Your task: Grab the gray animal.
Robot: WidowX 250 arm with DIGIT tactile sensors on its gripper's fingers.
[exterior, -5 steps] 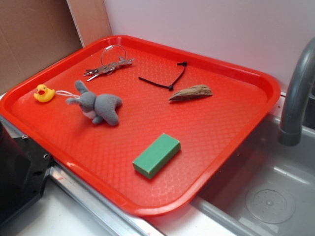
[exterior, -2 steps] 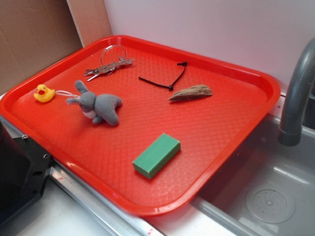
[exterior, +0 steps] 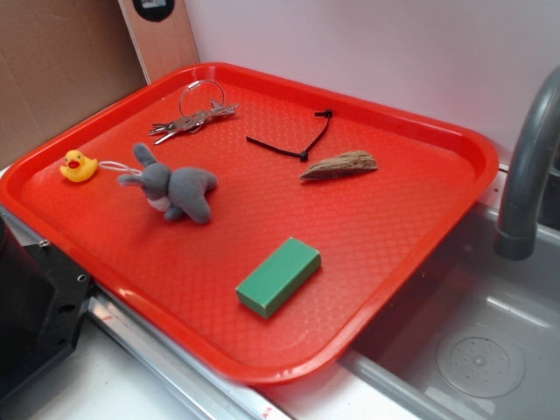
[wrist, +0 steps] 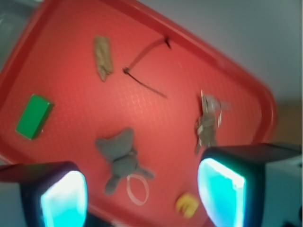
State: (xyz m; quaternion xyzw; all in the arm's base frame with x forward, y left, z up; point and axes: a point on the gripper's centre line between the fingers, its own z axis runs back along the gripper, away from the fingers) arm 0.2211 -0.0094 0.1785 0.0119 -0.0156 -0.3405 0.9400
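Red tray (exterior: pixel 437 140) holds one gray animal (exterior: pixel 175 190), one duck (exterior: pixel 78 165), one green block (exterior: pixel 278 276); end effector (wrist: pixel 142 189) spread wide, empty.

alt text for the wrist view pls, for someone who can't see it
Blurred view from above between the two fingers of the open gripper: a gray animal lies on a red tray. Around it are a yellow duck, keys, a black cord, a brown wood piece and a green block.

Fuzzy cloth gray animal (exterior: pixel 175 190) on glossy, textured red plastic tray (exterior: pixel 367 227).
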